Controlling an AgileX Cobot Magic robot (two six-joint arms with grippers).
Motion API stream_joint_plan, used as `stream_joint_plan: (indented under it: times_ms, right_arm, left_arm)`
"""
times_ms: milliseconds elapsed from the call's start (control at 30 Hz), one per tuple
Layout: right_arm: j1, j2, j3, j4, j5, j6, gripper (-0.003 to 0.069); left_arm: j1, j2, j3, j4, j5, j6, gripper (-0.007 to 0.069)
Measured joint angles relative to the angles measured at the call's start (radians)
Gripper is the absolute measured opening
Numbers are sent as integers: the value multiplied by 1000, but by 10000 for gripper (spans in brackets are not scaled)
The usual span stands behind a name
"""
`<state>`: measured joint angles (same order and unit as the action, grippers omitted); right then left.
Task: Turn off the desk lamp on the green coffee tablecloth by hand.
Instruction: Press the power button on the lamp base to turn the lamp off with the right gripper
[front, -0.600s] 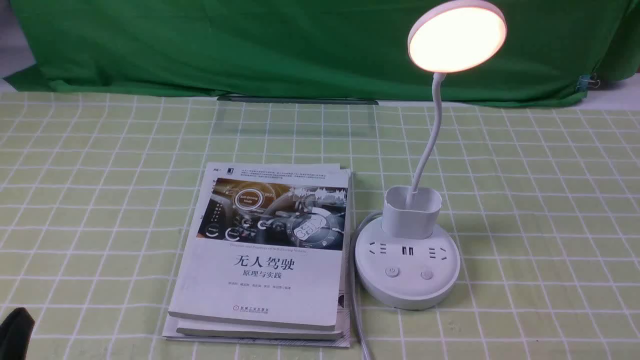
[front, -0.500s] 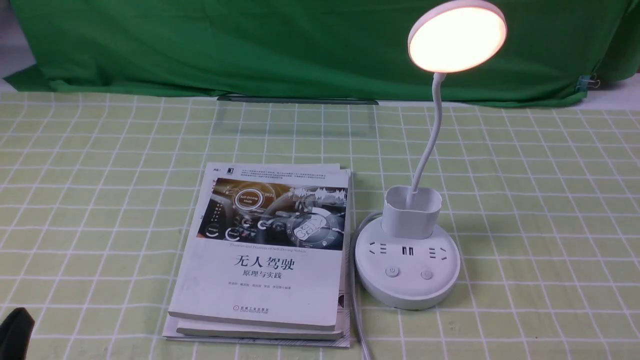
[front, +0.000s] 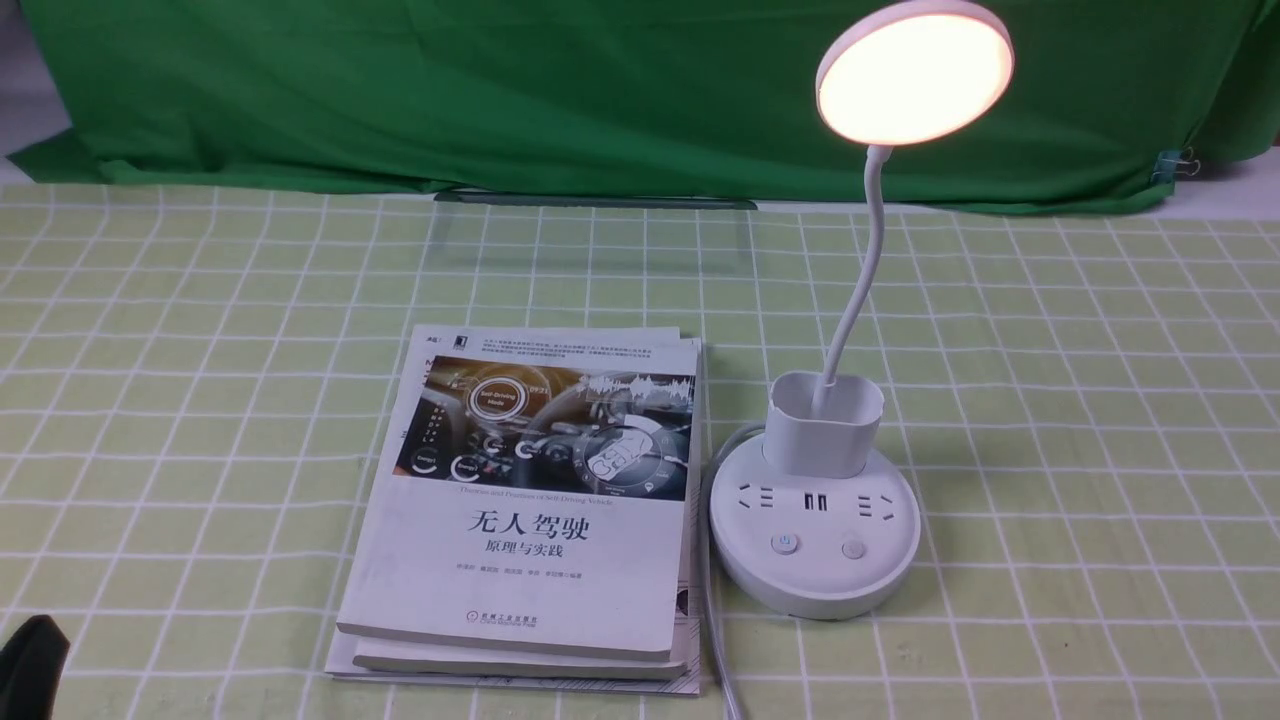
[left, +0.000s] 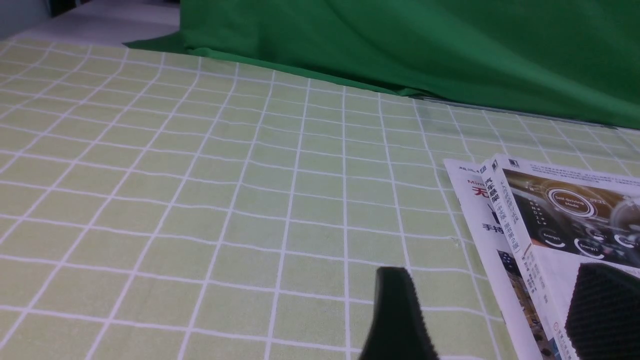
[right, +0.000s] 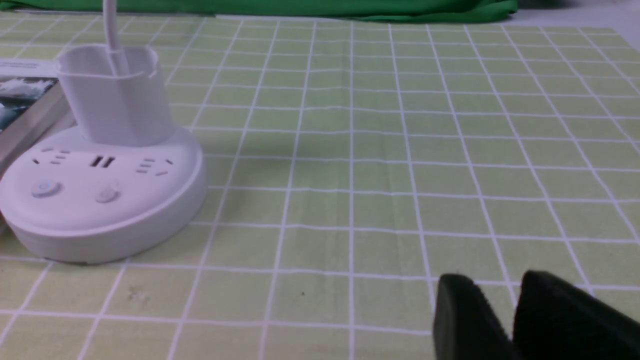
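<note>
The white desk lamp stands on the green coffee tablecloth (front: 1050, 400), right of centre. Its disc head (front: 915, 75) glows warm. The round base (front: 815, 545) carries sockets and two buttons (front: 785, 543), and shows in the right wrist view (right: 100, 200) too. My left gripper (left: 495, 272) is open and empty, held up well above the cloth, to the front left of the books; only a black part of it (front: 30, 665) shows in the front view. My right gripper (right: 497, 280) is part open and empty, held up above the cloth, well right of the base.
A stack of books (front: 530, 500) lies just left of the lamp base and shows in the left wrist view (left: 550, 210). The lamp's white cord (front: 715, 640) runs between them to the front edge. A dark green backdrop cloth (front: 600, 90) hangs at the back.
</note>
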<state>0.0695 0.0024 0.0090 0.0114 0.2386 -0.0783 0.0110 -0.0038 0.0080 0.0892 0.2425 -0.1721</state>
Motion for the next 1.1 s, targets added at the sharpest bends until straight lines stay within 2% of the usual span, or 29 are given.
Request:
stream_joint_plan:
  times_ms: [567,633,767,900,1100]
  right_arm:
    - [0,0,0,0,-10,0,241]
    - [0,0,0,26,-53,25,241]
    - [0,0,0,116,-186,184,241]
    - [0,0,0,148,-325,310,235]
    - [0,0,0,156,-373,401,183]
  left_arm:
    - [0,0,0,0,0,0,410]
    - [0,0,0,0,0,0,410]
    - [0,0,0,0,0,0,410]
    - [0,0,0,0,0,0,410]
    - [0,0,0,0,0,0,410]
